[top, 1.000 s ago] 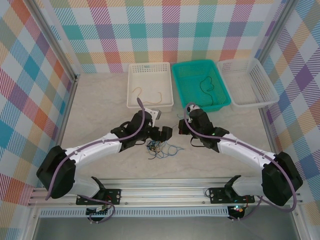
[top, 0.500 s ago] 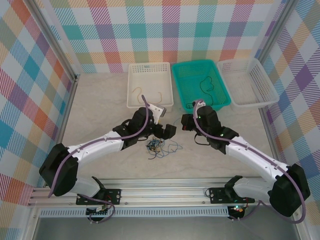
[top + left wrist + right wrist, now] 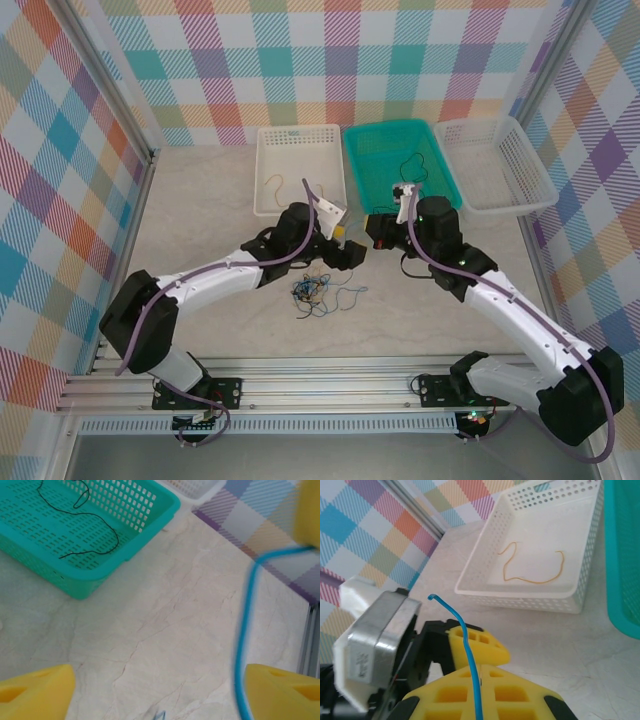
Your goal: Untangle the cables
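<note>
— How are the arms posed?
— Both reach inward, tips close together. The right gripper [image 3: 477, 677] is clenched on a blue cable [image 3: 462, 630]. The left gripper [image 3: 160, 680] is unclenched, with that cable between its jaws.
— Containers?
— Beyond the grippers, a white basket [image 3: 520, 600] holds an orange cable [image 3: 530, 581] and a teal basket [image 3: 85, 587] holds a black cable [image 3: 95, 514]. The tangle of cables [image 3: 313, 292] lies on the surface [image 3: 220, 200] just beside the left gripper, toward the bases.

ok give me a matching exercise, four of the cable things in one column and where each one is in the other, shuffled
1 orange-tan cable
2 black cable
3 blue cable
4 tangled bundle

A in the teal basket
B heaped on the table
C in the left white basket
D pinched in the right gripper

Pairs: 1-C, 2-A, 3-D, 4-B
</note>
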